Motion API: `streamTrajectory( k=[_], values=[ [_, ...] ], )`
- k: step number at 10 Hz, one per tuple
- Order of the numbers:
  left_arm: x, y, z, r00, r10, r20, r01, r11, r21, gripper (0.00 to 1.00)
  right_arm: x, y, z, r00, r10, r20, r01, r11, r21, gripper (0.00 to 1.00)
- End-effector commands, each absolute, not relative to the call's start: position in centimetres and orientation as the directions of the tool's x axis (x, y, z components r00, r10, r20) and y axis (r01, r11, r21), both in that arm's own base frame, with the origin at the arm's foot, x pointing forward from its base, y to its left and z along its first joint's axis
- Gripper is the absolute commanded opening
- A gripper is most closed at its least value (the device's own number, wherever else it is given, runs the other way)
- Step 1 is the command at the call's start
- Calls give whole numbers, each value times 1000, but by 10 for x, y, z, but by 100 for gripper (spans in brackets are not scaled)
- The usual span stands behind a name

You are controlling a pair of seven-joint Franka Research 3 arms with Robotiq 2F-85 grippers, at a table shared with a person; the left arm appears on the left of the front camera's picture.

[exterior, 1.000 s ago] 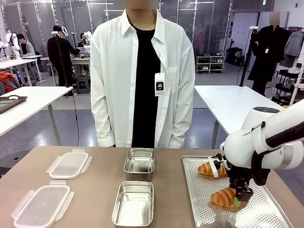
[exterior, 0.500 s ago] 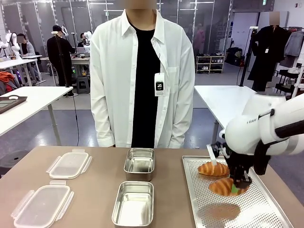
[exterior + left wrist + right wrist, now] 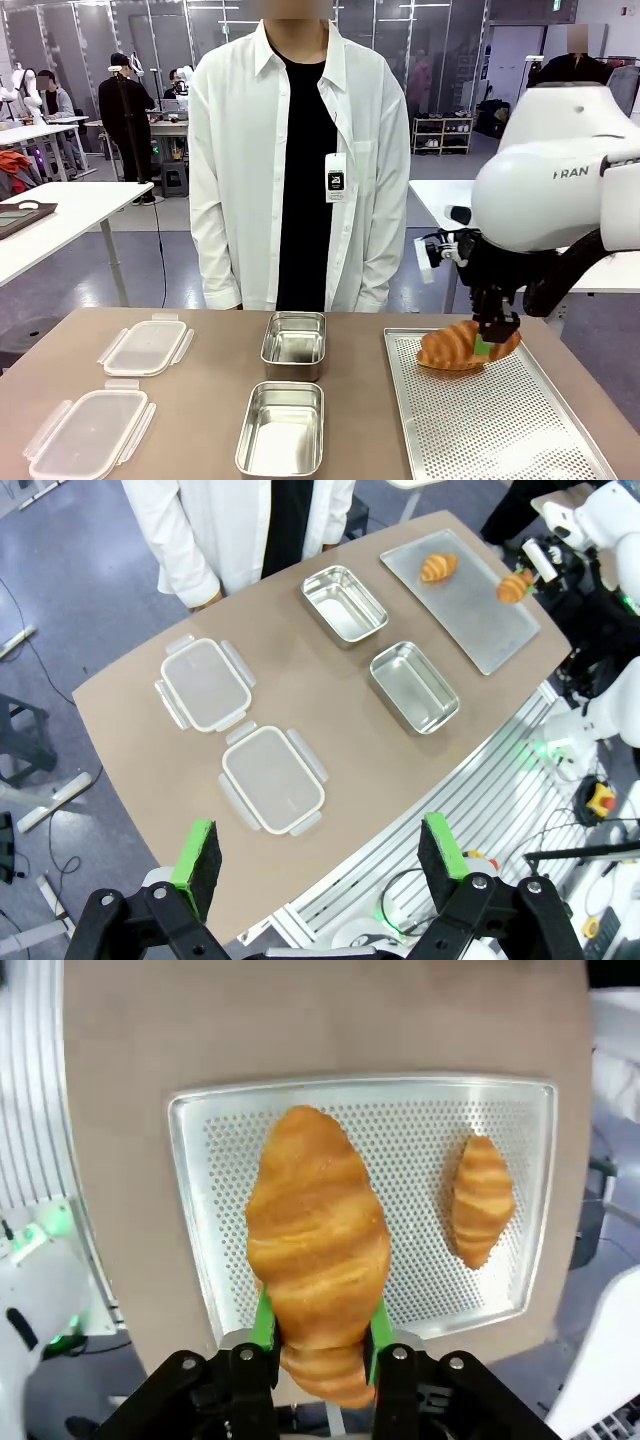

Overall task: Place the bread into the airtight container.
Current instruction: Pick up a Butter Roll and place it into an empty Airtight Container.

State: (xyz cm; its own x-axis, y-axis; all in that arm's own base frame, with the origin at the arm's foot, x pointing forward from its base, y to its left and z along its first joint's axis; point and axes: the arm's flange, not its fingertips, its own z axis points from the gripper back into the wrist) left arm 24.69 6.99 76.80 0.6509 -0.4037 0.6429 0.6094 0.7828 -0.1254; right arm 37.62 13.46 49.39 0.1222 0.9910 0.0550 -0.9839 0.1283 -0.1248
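The right gripper points straight down, fingers clamped on a croissant held clear above the perforated tray. The left gripper hovers high over the table, fingers spread wide, empty.

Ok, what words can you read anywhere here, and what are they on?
"FRAN": on the white right arm; the rest of the word is hidden.
The badge on the person's shirt has print, but it is too small to read.
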Motion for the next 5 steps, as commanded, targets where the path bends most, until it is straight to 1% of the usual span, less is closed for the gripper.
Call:
streamTrajectory(
  k=[1, 3, 5],
  values=[
    [247, 70, 771, 643, -418, 642, 619, 777, -113, 100, 354, 173, 495, 164, 985, 49, -978, 169, -121, 39],
    [247, 70, 771, 643, -418, 642, 619, 777, -113, 100, 329, 239, 499, 190, 976, 102, -973, 202, -116, 39],
    [247, 70, 771, 643, -418, 642, 619, 777, -113, 100, 304, 300, 484, 220, 963, 152, -960, 242, -141, 39]
  ],
)
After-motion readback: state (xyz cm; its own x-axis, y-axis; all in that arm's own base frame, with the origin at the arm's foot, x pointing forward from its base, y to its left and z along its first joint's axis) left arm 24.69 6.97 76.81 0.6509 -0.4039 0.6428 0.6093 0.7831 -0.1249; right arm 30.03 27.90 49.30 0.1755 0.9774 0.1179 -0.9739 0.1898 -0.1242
